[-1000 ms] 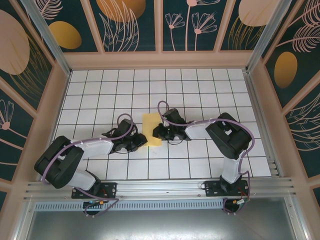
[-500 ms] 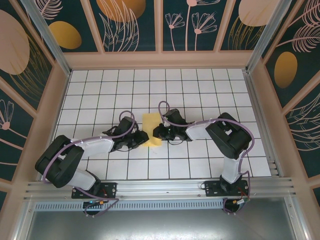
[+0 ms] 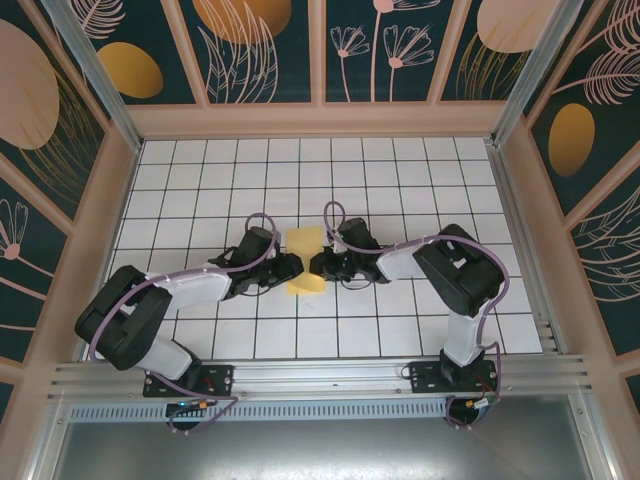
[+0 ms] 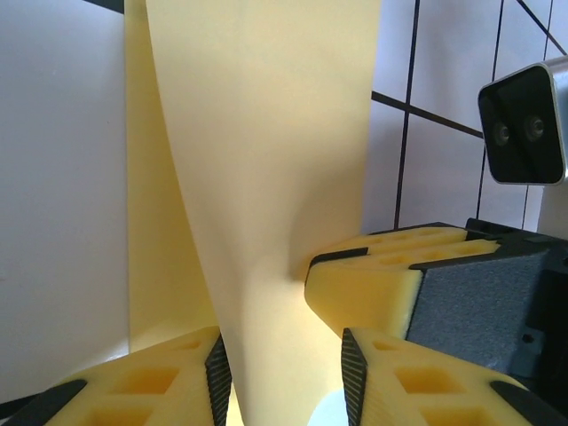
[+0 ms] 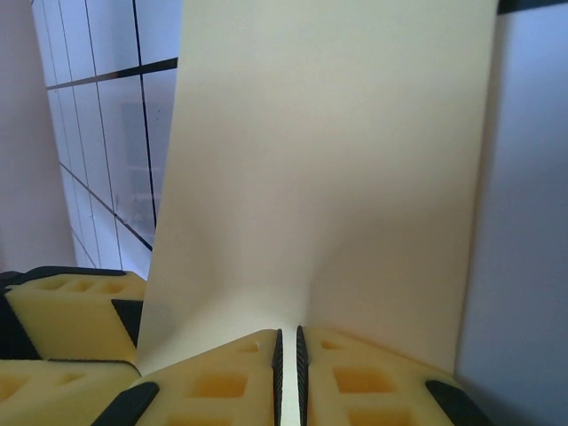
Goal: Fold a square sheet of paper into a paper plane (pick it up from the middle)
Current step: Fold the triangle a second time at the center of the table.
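Observation:
The square sheet of paper (image 3: 304, 256) is a yellow strip, folded over and lifted off the tiles between my two grippers. My right gripper (image 3: 317, 265) is shut on its right edge; in the right wrist view the pads meet on the thin sheet (image 5: 328, 177) at the gripper (image 5: 287, 342). My left gripper (image 3: 291, 267) is at the paper's left edge. In the left wrist view it (image 4: 280, 364) stands open, and the raised fold of the paper (image 4: 266, 177) runs between its fingers. One right finger (image 4: 373, 288) presses the fold from the far side.
The white tiled table (image 3: 400, 180) is walled by a tan frame with patterned panels (image 3: 320, 118). An aluminium rail (image 3: 320, 375) runs along the near edge by the arm bases. A left finger (image 5: 71, 302) shows at the lower left of the right wrist view.
My left gripper has moved right and slightly away from the bases, up to the paper's left edge. The right gripper has kept its hold and barely shifted.

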Robot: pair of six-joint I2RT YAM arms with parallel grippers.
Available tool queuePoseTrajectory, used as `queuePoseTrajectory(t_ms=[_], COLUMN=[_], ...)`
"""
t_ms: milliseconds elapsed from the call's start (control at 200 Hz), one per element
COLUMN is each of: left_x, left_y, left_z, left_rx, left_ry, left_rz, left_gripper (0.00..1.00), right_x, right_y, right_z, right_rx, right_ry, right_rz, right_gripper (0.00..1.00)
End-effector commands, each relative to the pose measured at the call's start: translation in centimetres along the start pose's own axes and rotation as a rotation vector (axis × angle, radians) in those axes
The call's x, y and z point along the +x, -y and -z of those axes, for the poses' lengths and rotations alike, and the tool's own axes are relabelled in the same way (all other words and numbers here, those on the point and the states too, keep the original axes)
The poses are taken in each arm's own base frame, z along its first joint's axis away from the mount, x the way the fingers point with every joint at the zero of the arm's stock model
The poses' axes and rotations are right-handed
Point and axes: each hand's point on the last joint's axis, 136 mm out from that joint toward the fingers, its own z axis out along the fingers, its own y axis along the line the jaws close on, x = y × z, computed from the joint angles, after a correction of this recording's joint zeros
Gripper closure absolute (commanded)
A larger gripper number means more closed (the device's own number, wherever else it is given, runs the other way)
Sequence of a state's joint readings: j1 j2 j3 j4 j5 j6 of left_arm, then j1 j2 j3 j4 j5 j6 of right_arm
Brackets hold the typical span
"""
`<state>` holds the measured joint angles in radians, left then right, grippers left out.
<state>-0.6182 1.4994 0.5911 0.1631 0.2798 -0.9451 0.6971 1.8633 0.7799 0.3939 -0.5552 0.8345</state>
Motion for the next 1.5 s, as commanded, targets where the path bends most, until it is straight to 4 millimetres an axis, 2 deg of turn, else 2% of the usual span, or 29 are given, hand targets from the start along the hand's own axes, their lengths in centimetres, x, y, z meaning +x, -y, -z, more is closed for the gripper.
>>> queuePoseTrajectory(t_ms=[0, 175, 340, 480, 595, 751, 861, 1041, 1136, 1311, 1491], left_x=[-0.8, -0.5, -0.9, -0.6, 0.2, 1.0, 0.1, -0.5, -0.6, -0.6, 1.1], left_y=[0.7, 0.1, 0.0, 0.0, 0.0, 1.0, 0.8, 0.6, 0.0, 0.6, 1.4], left_z=[-0.3, -1.0, -1.4, -1.3, -0.6, 1.1, 2.0, 1.9, 1.6, 1.0, 0.5], left_rx=[0.024, 0.016, 0.002, -0.015, -0.03, -0.019, -0.076, -0.113, -0.14, -0.101, 0.023], left_ry=[0.022, -0.004, 0.007, -0.027, -0.077, -0.135, -0.111, -0.11, -0.108, -0.094, -0.124], left_rz=[-0.047, -0.023, -0.081, -0.149, -0.219, -0.342, -0.419, -0.459, -0.426, -0.315, -0.164], left_gripper=[0.61, 0.7, 0.86, 0.95, 0.99, 0.99, 0.99, 0.97, 0.96, 0.88, 0.78], right_x=[0.6, -0.5, -2.2, -3.3, -3.6, -4.0, -4.1, -3.8, -3.6, -2.9, -2.1], right_y=[0.8, -0.8, -2.2, -1.9, -1.3, -1.5, -1.5, -1.8, -1.4, 0.3, 1.7], right_z=[0.7, 1.6, 3.1, 4.4, 4.6, 4.3, 3.6, 2.0, 1.3, 0.7, 0.2], right_rx=[0.001, -0.015, -0.017, 0.039, 0.083, 0.099, 0.086, 0.052, 0.057, 0.09, 0.122], right_ry=[-0.041, -0.044, 0.033, 0.104, 0.115, 0.104, 0.086, 0.029, 0.013, -0.014, -0.046], right_rz=[-0.065, -0.054, -0.012, 0.012, 0.044, 0.074, 0.067, 0.059, 0.051, 0.028, 0.021], right_gripper=[0.83, 0.83, 0.83, 0.82, 0.81, 0.81, 0.82, 0.83, 0.83, 0.84, 0.84])
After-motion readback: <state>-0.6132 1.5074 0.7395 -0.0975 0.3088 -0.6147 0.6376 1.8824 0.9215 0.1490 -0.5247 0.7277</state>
